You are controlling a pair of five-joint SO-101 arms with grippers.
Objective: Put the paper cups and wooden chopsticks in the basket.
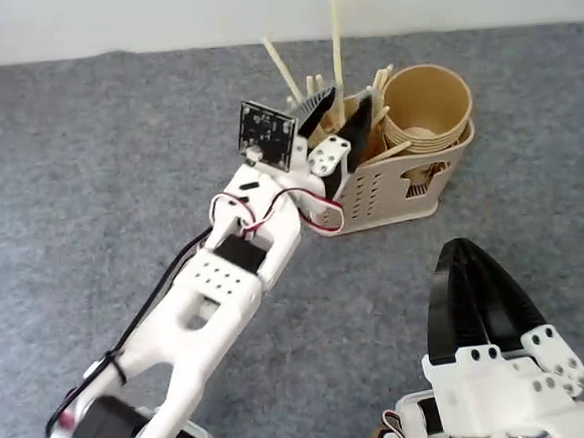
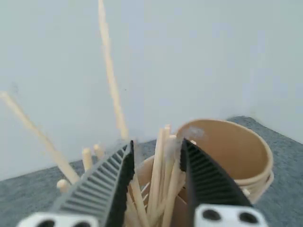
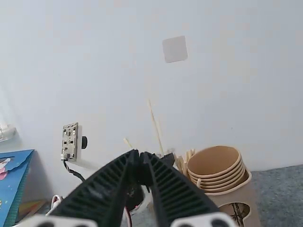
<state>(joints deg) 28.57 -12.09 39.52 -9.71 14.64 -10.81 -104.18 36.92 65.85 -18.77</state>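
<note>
The right pincer (image 1: 462, 249), jaws pressed together and empty, sits short of the basket (image 1: 400, 186) and points toward it over the gray surface (image 1: 88, 173). The left arm (image 1: 226, 274) stretches out long to the basket. The left pincer (image 1: 349, 103) is partly open astride the wooden chopsticks (image 1: 335, 35) standing inside, beside the stacked paper cups (image 1: 426, 104).

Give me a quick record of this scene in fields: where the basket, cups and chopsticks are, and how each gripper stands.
basket: on the grey table, far side
paper cups: stacked, inside the basket
chopsticks: standing in the basket beside the cups
left gripper: open, at the basket, over the chopsticks
right gripper: shut, on the near side, apart from the basket
</note>
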